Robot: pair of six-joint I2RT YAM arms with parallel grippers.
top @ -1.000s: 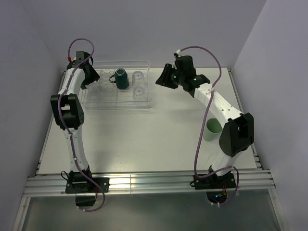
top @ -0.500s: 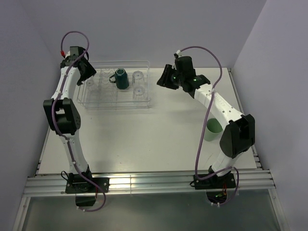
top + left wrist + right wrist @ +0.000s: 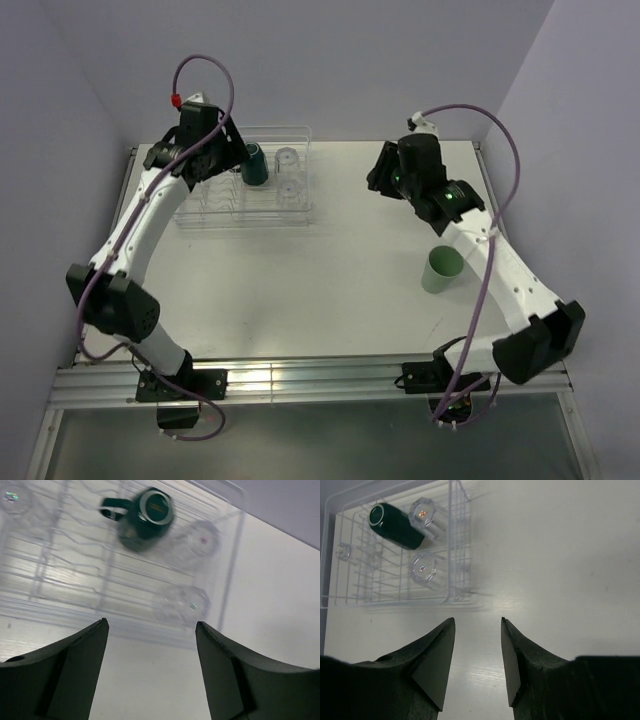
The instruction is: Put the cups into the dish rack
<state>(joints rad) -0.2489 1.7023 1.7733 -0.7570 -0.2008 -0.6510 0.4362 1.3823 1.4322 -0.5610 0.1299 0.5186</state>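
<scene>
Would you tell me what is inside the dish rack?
It holds a dark green mug and three clear tumblers, one alone at its left end; overhead, the left arm hides that one.

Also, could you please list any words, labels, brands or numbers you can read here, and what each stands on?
None readable: no text shows on the dish rack, dark green mug, glass tumblers or mint-green cup.
Coloured specks on two tumbler bases are too small to read.
</scene>
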